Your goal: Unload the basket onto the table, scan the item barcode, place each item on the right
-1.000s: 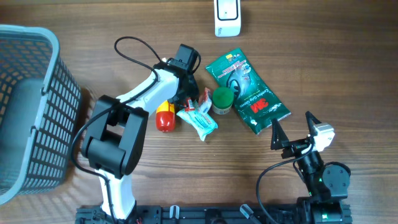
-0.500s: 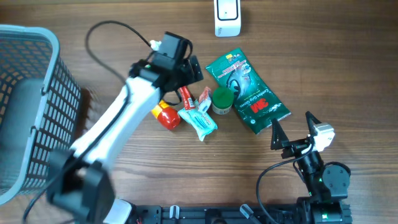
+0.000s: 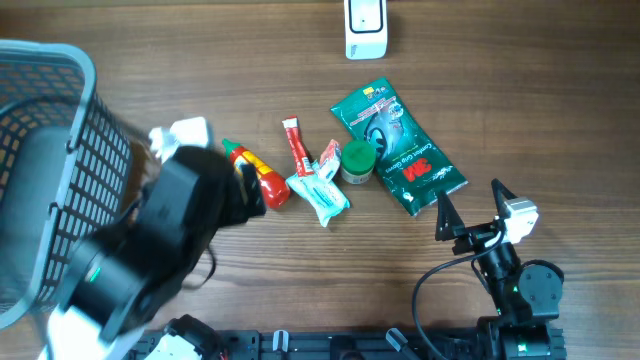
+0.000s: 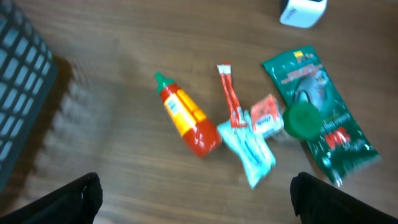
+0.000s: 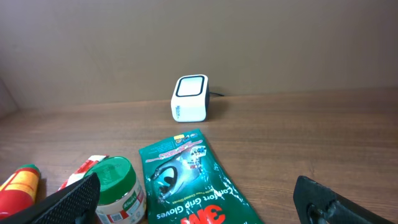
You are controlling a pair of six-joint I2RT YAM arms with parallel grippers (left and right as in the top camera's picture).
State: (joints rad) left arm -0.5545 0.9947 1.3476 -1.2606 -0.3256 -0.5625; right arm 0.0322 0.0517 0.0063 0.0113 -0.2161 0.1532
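Wood desk (image 3: 520,90), a little pile of shop stuff in the middle, and I'd say the job is already under way. Nothing is in either claw and nothing is up at the scanner (image 3: 366,28), which sits alone at the far edge.

The left gripper (image 4: 196,186) is spread wide with only bare desk between its tips, hanging above the pile and looking down on it. From overhead that arm is just a big blur near the left edge, next to the basket (image 3: 60,150). The right gripper (image 3: 470,197) is parked by the near right corner, also spread wide and empty, aimed toward the far edge.

I can't tell which item is meant to be scanned. Candidates are all mid-desk:
- ketchup (image 3: 262,180) on its side at the left end
- red sachet (image 3: 296,148) just beside it
- teal packet (image 3: 320,195) nearer the front
- green-lid jar (image 3: 357,160), touching the gloves pack (image 3: 400,148) on the right

The left gripper has just let go of the ketchup and is moving away. The annoying part is the crowding: the middle bits touch or overlap, so a clean grab looks fiddly. I can't spot a barcode on anything from here either.
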